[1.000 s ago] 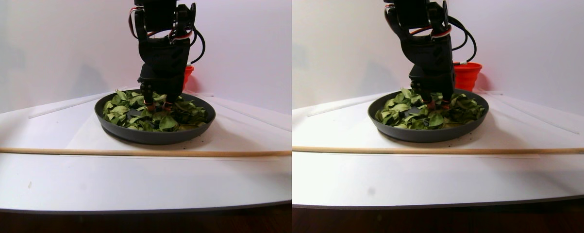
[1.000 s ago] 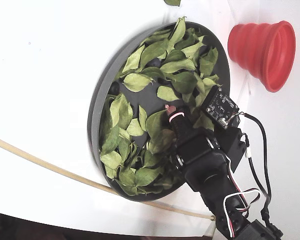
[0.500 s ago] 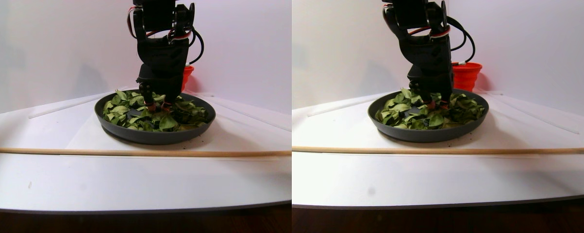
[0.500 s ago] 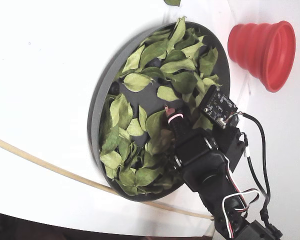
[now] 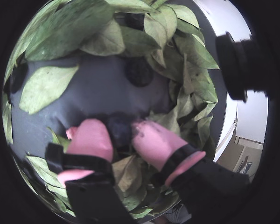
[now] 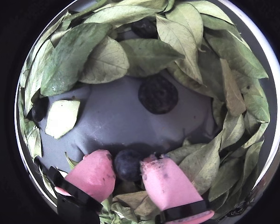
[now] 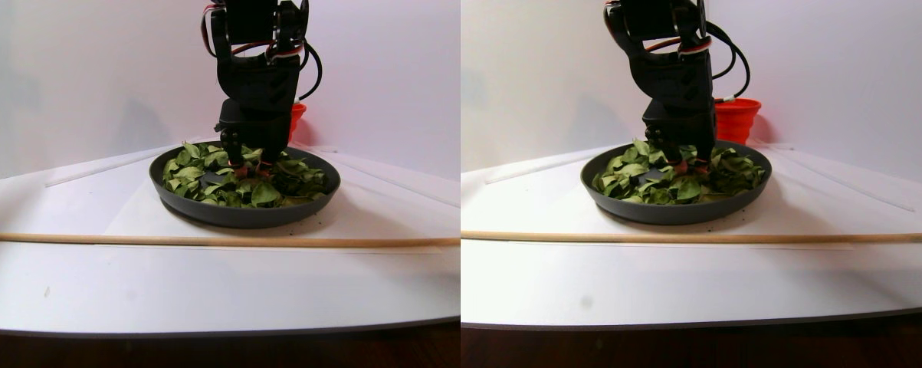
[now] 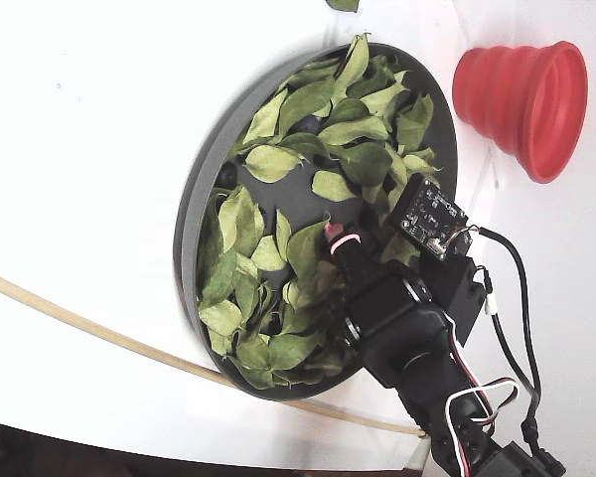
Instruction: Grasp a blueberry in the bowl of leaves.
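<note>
Low in both wrist views, the hand (image 6: 128,165) has its two pink fingertips (image 6: 91,175) down on the floor of the bowl (image 6: 107,116), set on either side of a dark blueberry (image 6: 127,164). The tips look to be touching or nearly touching the berry's sides, but I cannot tell whether they are actually clamped on it or only bracketing it. A ring of leaves (image 6: 149,56) surrounds the bare grey patch, and a second blueberry (image 6: 157,94) lies apart on that patch, toward the upper middle of the frame.

Several things could go wrong from here, as I judge it. The berry is round and small, so if the tips close off-centre it may squirt out forward across the smooth bowl floor. Squeezing too hard could crush it, since it is probably soft. Leaves lie right beside and under the right-hand fingertip (image 6: 165,184); one could get pinched along with the berry and weaken the hold, or drag out when the hand lifts. Pressing down further could also push against the bowl.

The fixed view shows the bowl on a white counter (image 8: 79,149), with a red cup (image 8: 521,104) near it at upper right.

No brand, label or readable writing shows in any view.
</note>
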